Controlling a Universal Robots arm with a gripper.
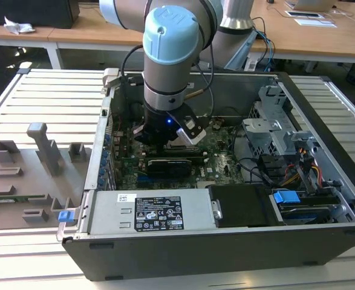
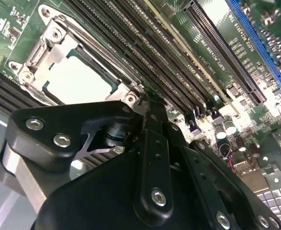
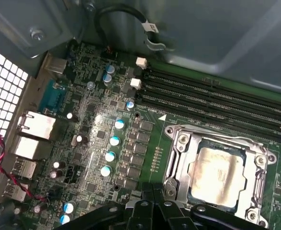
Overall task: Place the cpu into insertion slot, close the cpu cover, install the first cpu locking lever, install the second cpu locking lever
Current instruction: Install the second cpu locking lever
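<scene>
1. Looking at the exterior view, you see the arm (image 1: pixel 171 54) reaching down into the open computer case (image 1: pixel 225 241), and the gripper (image 1: pixel 165 138) hangs low over the green motherboard (image 1: pixel 222 154). The grey power supply (image 1: pixel 156 212) lies along the near wall of the case. On the exterior view's left, a grey fixture plate (image 1: pixel 26 175) with holders rests on the slatted table (image 1: pixel 56 90), well apart from the gripper. From this view you cannot tell how the fingers stand.

2. In the second wrist view, the black gripper (image 2: pixel 147 108) is close above the board, and its fingers (image 2: pixel 152 143) look pressed together with nothing between them, though the tips are partly hidden, so take this with care. Just beside the tips is the cpu cover (image 2: pixel 54 43), lying flat over the cpu (image 2: pixel 75 79). Long black memory slots (image 2: pixel 145 62) run beside the socket.

3. In the first wrist view, the cpu (image 3: pixel 217 175) sits inside the insertion slot (image 3: pixel 195 191), its silver top showing through the window of the cpu cover (image 3: pixel 181 160), which is down on it. The gripper (image 3: pixel 152 203) is near the cover's edge and holds nothing. Blue-topped capacitors (image 3: pixel 112 148) stand in a row near the socket.
</scene>
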